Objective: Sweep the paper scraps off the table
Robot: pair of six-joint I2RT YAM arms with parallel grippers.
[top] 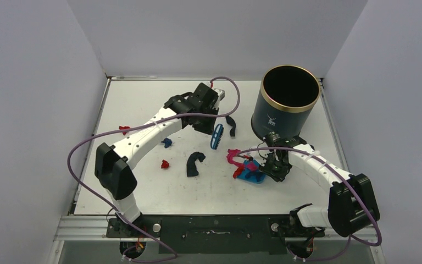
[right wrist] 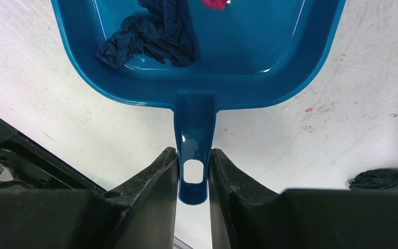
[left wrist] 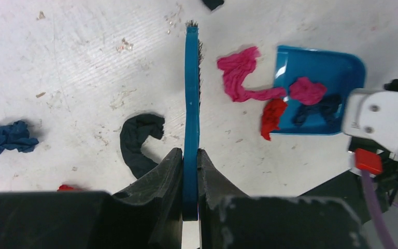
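we held the brush (left wrist: pixel 191 93) clamped in our left gripper (left wrist: pixel 190 171) and the dustpan (right wrist: pixel 269 57) by its handle in our right gripper (right wrist: pixel 193 171). we judged the job partly done: some paper scraps (left wrist: pixel 321 108) lay inside the dustpan, a magenta strip (left wrist: pixel 238 72) and a red lump (left wrist: pixel 273 115) sat at its lip, while a black curl (left wrist: pixel 137 136), a blue lump (left wrist: pixel 8 136) and others were scattered on the table (top: pixel 143 99).

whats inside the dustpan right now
The dustpan holds a dark blue scrap and a magenta scrap. A red scrap lies at its lip, not clearly inside. Anything beneath them is hidden.
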